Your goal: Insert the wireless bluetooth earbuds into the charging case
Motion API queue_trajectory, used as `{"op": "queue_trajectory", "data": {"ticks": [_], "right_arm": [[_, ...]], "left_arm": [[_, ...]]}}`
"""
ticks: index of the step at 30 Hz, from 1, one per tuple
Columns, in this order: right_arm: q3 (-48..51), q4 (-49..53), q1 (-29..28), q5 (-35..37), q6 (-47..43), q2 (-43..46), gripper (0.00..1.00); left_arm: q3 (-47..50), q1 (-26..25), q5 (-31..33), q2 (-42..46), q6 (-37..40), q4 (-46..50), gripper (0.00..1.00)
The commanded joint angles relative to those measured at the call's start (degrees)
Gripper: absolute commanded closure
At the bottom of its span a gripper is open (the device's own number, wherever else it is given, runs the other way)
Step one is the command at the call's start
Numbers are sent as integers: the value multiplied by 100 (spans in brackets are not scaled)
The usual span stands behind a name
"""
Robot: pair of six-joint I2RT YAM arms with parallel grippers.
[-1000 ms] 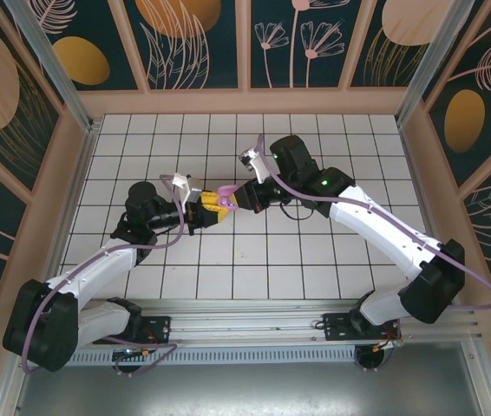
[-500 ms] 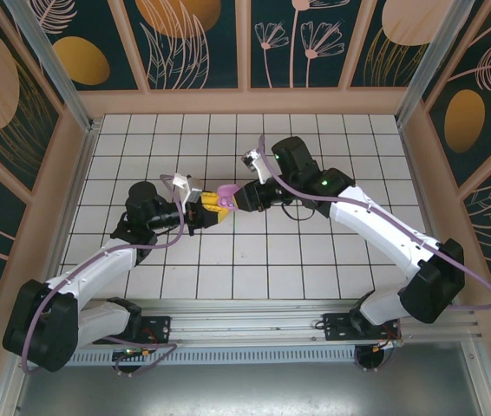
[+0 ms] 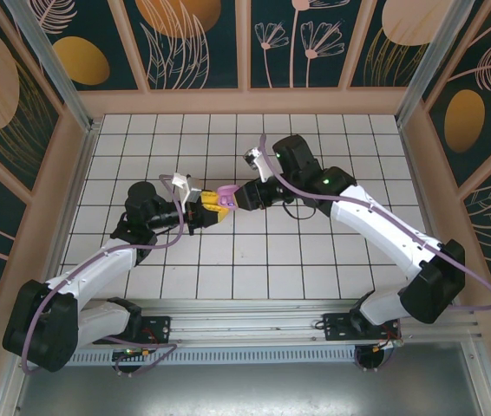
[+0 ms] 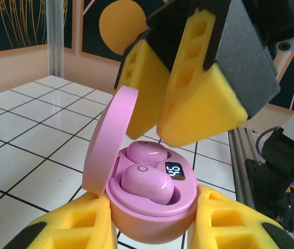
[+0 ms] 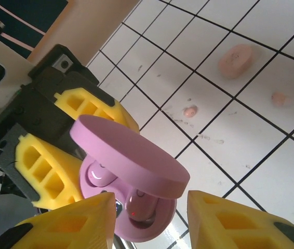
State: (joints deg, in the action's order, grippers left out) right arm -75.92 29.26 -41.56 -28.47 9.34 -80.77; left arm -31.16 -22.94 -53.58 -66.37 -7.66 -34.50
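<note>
Above the middle of the bench (image 3: 315, 251), the left pincer (image 3: 212, 206) pinches the pink charging case (image 4: 152, 220). Its lid (image 4: 108, 140) is tipped open, with two pink earbuds (image 4: 146, 184) seated inside. The right pincer (image 5: 151, 207) hovers just over it, fingers slightly spread.

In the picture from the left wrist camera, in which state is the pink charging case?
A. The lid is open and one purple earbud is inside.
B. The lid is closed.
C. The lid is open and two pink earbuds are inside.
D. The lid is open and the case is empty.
C: the lid of the charging case stands raised, and two pink earbuds sit in its wells.
</note>
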Motion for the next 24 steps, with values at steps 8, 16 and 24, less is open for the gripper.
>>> {"op": "queue_trajectory", "data": {"ticks": [8,16,24], "right_arm": [[-160,-374,421,-192,203,612,59],[-364,-802,420,-321,592,-205,57],[-411,-786,382,-804,552,-543,57]], "left_arm": [[-166,-9,-231,-139,7,-362,100],[-275,-4,-232,-199,43,-480,100],[-431,-9,-76,-331,-123,-627,100]]}}
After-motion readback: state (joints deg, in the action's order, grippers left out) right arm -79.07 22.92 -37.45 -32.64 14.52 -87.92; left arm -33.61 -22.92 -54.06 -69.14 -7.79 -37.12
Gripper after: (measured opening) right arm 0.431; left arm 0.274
